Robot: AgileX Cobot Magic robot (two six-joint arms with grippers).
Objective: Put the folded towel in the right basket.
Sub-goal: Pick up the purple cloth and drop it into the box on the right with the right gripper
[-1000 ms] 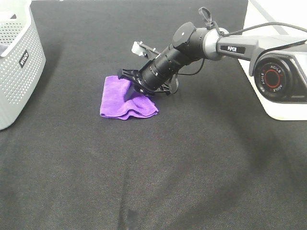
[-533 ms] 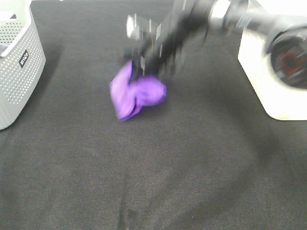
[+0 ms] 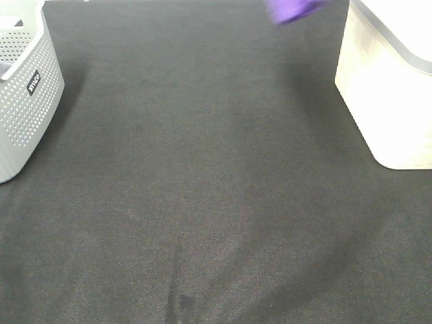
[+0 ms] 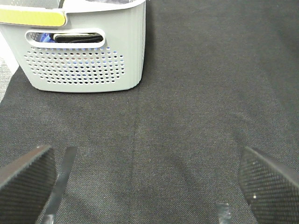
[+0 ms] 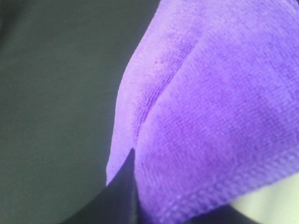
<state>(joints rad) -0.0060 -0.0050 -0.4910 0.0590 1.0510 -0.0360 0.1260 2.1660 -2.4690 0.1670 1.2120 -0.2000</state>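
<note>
The folded towel [image 3: 291, 9] is purple and hangs in the air at the top edge of the exterior view, just left of the right basket [image 3: 388, 101], a cream-white bin with a grey rim. The right arm itself is out of that view. In the right wrist view the towel [image 5: 215, 112] fills the picture, bunched up close to the camera, with one dark fingertip [image 5: 122, 193] against it. My left gripper [image 4: 145, 186] is open and empty high over the black cloth; its fingers [image 4: 23, 179] stand wide apart.
A grey perforated basket [image 3: 20, 88] with a black label stands at the left edge; it also shows in the left wrist view [image 4: 84, 56] with dark items inside. A black cloth [image 3: 202, 189] covers the table.
My right gripper has lifted the towel off the cloth and carried it up and to the right, towards the cream-white bin. The arm has left the exterior view.
</note>
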